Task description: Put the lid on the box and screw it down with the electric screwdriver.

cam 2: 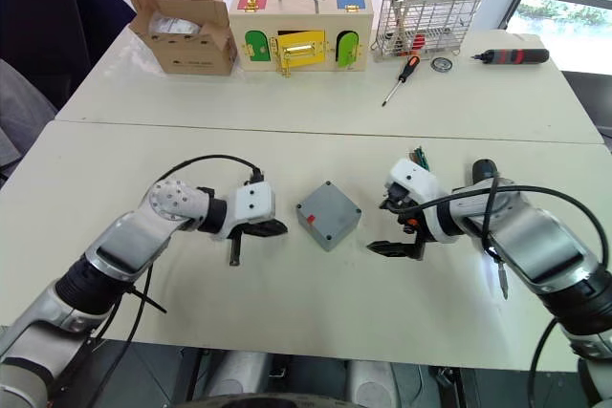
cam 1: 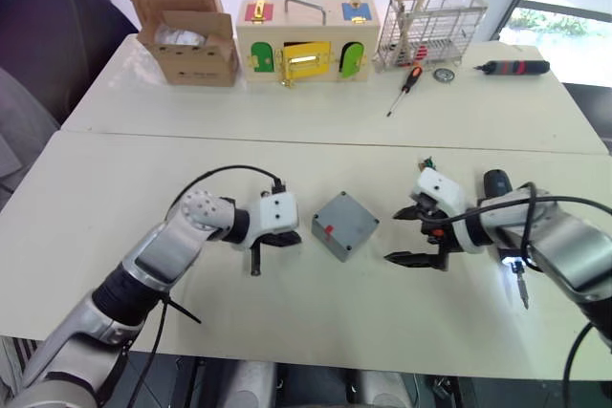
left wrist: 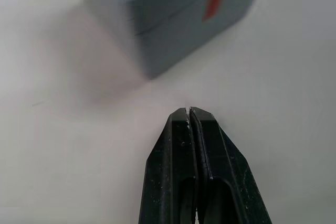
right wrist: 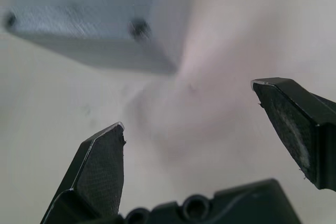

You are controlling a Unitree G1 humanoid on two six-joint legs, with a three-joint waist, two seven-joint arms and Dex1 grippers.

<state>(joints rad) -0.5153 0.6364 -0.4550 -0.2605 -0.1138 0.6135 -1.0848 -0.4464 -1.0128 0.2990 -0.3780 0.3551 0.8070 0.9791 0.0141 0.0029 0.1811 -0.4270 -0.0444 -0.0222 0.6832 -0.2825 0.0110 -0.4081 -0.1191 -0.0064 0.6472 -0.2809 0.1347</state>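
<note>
As both arms reach inward, left gripper pressed together, right gripper spread, flanking the box.

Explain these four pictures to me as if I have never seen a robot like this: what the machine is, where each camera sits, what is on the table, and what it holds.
This is a humanoid robot with two arms, each ending in a two-fingered black gripper. Two pictures come from its head, looking down over a white table; the other two come from cameras on its wrists.

Between the arms stands a small grey box with its lid on top. The left gripper is shut and empty, pointing at the box. The right gripper is open and empty. The electric screwdriver, tip lit, lies beside the right arm.

At the far edge stand a cardboard carton, a wooden toy box and a wire rack.
</note>
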